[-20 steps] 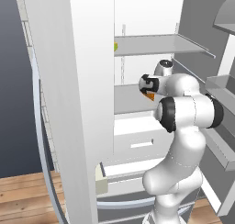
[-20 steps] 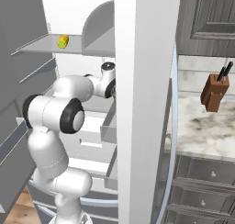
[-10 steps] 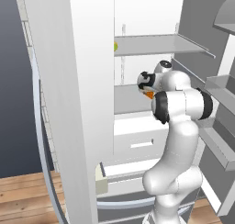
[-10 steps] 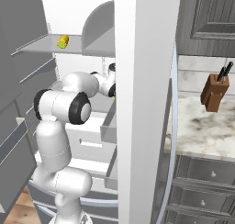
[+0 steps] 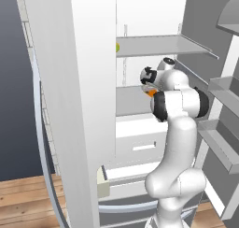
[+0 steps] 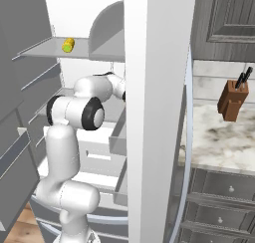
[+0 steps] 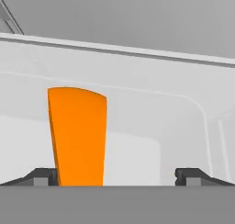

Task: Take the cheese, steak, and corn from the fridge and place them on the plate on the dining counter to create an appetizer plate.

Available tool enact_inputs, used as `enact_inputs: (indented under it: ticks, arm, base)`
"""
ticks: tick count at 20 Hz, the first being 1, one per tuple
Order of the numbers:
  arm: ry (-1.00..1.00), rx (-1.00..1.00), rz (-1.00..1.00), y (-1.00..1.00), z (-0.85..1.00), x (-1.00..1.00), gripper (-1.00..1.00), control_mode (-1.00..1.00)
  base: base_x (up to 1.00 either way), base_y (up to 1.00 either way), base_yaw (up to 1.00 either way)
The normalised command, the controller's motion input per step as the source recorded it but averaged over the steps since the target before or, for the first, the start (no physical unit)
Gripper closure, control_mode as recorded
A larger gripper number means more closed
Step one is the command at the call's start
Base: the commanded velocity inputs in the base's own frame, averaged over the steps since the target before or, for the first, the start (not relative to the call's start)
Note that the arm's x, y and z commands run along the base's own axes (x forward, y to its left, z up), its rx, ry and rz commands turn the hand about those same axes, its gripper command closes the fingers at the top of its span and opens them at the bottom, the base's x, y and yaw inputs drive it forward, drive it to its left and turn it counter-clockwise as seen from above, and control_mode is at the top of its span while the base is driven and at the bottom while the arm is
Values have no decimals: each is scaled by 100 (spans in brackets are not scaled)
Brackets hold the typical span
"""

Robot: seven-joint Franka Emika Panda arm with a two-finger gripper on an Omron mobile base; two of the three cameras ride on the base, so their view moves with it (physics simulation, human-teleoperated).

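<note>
Now we are reaching into the fridge (image 5: 74,82) for the cheese (image 7: 78,136), gripper (image 7: 117,175) wide open, empty; next, centring around the wedge and closing.

We see brown knife block (image 6: 232,100) at right of right base view, standing on marble top (image 6: 219,142); grey drawers (image 6: 219,207) below; wood floor (image 5: 23,199) lower left of left base view.

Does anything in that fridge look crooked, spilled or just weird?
Nothing spilled or broken. The cheese sits off-centre between the open end effector fingers, close to one of them. The corn lies on the shelf above.
</note>
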Motion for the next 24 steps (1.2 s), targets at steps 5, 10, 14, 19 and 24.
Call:
enact_inputs:
  ticks: [5,10,14,19,24]
  arm:
    - [0,-19,9,60,-89,-6,100,-100]
    - [0,-18,6,60,-82,-15,100,-100]
    - [0,-12,5,32,-91,-28,100,-100]
    - [0,-4,3,6,-50,-86,100,-100]
    - [-5,0,0,-2,-2,-100,100,-100]
  base:
    - [0,0,0]
    - [0,0,0]
    - [0,0,0]
    - [0,0,0]
    - [0,0,0]
